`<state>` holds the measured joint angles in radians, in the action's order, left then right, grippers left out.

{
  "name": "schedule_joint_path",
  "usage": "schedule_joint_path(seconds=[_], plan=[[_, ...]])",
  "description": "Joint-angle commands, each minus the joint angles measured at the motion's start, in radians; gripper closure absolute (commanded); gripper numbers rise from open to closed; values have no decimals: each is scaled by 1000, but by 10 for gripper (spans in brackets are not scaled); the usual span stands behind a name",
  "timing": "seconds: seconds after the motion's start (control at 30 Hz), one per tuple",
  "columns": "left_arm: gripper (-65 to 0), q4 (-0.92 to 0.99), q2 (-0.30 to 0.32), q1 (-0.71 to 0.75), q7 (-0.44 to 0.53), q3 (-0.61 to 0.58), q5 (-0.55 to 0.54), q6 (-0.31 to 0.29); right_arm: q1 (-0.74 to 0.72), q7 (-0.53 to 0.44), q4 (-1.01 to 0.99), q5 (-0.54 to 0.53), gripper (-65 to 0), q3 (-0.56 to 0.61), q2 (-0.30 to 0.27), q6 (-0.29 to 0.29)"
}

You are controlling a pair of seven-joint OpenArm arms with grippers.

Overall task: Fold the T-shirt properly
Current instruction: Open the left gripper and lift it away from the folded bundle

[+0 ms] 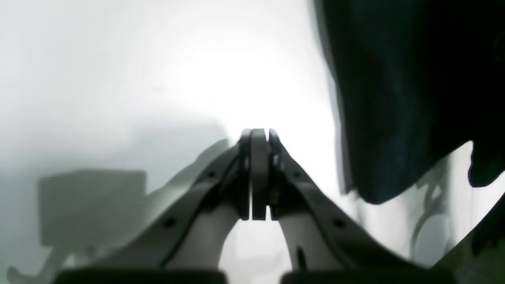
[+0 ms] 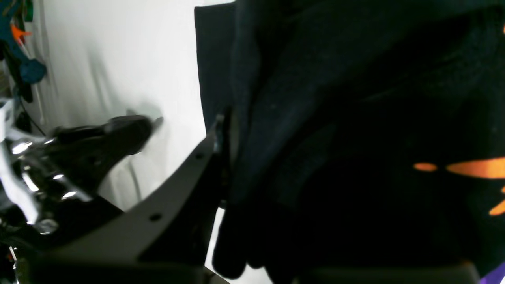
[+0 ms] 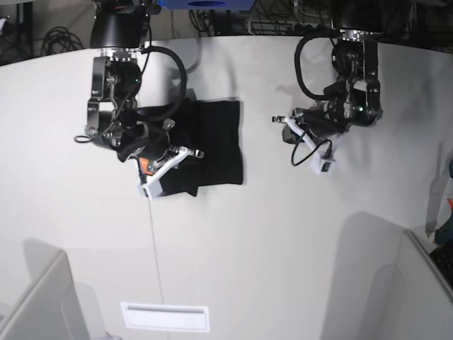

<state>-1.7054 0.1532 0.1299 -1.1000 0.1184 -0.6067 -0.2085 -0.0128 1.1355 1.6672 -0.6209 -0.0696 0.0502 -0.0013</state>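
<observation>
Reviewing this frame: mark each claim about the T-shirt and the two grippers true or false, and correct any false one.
1. The left gripper is shut and holds nothing. True.
2. The right gripper is open and clear of the cloth. False: it is shut on the T-shirt.
3. The T-shirt lies spread out flat with both sleeves out. False: in the base view it is a bunched, partly folded dark mass on the white table.
4. An orange print shows on the cloth in the right wrist view. True.
5. The left gripper rests on top of the T-shirt. False: it is off to the side, apart from it.
</observation>
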Motion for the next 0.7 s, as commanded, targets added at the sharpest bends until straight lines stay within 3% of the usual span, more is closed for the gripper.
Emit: schedule_joint_path(seconds=[0.0,0.13,0.23,0.43,0.67], plan=[[0,-35,6,17,-10,25,-12,-12,-19,-13,15,-20,0,1,3,-1],[0,-98,7,81,-25,116,-12,-124,-22,-16,15,-21,-17,0,6,-3],[0,-109,7,107,-70,159,-8,-168,-23,-41,15,-23,-147,0,6,-3],[0,-111,52,138,-81,185,-11,-177,-20,-53,15,-24,-317,0,27,-3],[0,-111,76,136,-79,195,-11,-177,-28,-51,15,-24,-335,27,44,-3]])
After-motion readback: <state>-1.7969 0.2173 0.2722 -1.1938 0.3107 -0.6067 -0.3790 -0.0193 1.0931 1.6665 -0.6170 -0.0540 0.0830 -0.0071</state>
